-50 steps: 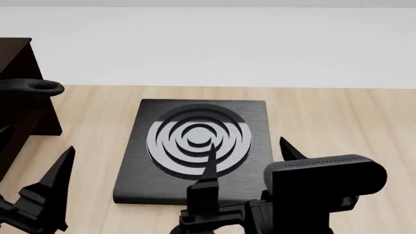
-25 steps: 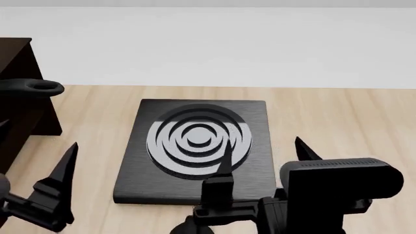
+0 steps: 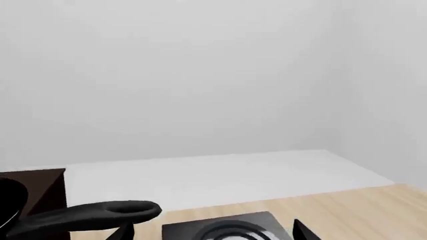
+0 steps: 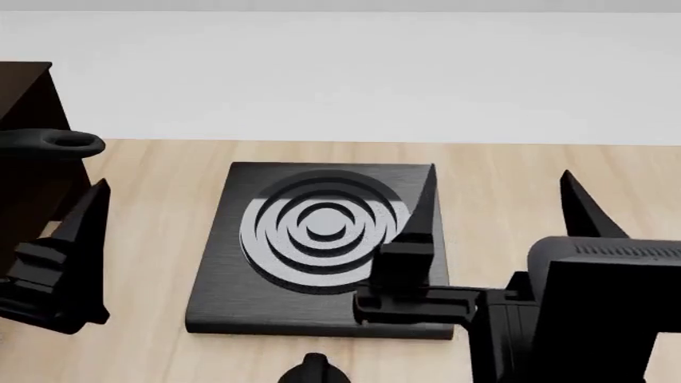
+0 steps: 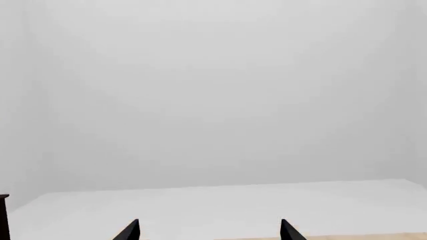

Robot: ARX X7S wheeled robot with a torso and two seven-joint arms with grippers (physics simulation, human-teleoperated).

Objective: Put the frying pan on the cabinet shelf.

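Note:
The frying pan's long black handle (image 4: 53, 144) with its loop hole sticks out rightward from the dark cabinet (image 4: 27, 96) at the far left. The pan's round body is cut off by the head view's edge. In the left wrist view the handle (image 3: 87, 215) and a sliver of the pan body (image 3: 8, 205) show in front of the cabinet (image 3: 47, 192). My left gripper (image 4: 48, 239) (image 3: 212, 234) is open and empty, below and in front of the handle, apart from it. My right gripper (image 4: 500, 207) (image 5: 208, 232) is open and empty over the stove plate's right edge.
A square black stove plate (image 4: 319, 239) with concentric rings lies on the wooden table (image 4: 553, 191), and shows in the left wrist view (image 3: 227, 227). A white wall (image 4: 340, 72) stands behind. A sliver of the cabinet (image 5: 3, 215) shows in the right wrist view.
Both grippers have risen and moved away from me. The right one shifted right, past the stove plate's right edge. The pan handle has not moved.

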